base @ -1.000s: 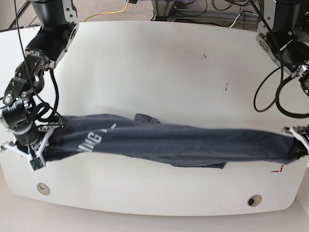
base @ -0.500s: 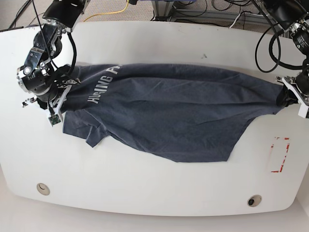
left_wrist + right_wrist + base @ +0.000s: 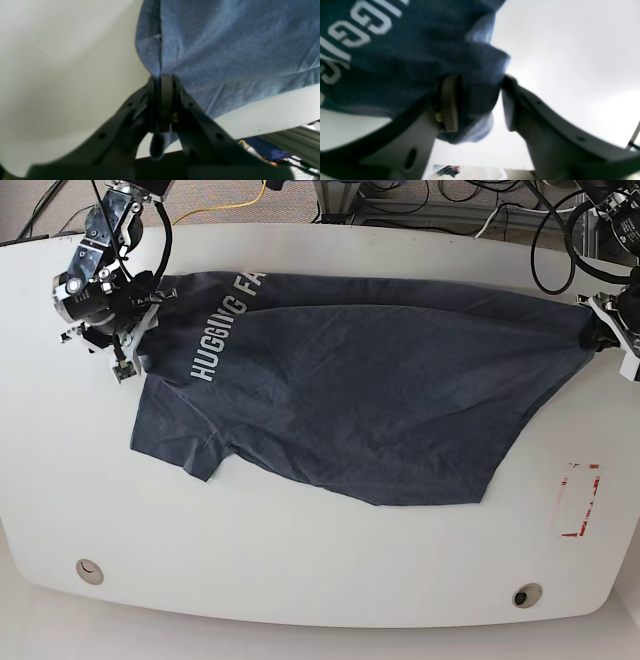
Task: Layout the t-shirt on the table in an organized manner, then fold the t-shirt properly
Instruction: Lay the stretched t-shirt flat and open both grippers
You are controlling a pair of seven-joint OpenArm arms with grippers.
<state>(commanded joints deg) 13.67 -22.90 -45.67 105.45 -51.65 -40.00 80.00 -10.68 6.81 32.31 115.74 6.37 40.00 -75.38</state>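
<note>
The large white smooth table (image 3: 320, 560) with curved edges is bearing the dark navy-grey short-sleeved cotton t-shirt (image 3: 360, 390), which is lying spread across the far half of the surface, stretched between the two arms. White block lettering (image 3: 222, 330) is showing near the right-arm end, and one sleeve (image 3: 185, 445) is lying flat toward the near side. A red rectangular tape mark (image 3: 578, 500) is sitting well apart from the fabric, near the table's edge on the left-arm side. The left gripper (image 3: 163, 100) is clenching a bunched edge of the shirt, its fingers pressed tight together on the cloth. The right gripper (image 3: 480, 102) is showing parted fingers with a fold of fabric lying between them, touching one pad (image 3: 448, 102).
</note>
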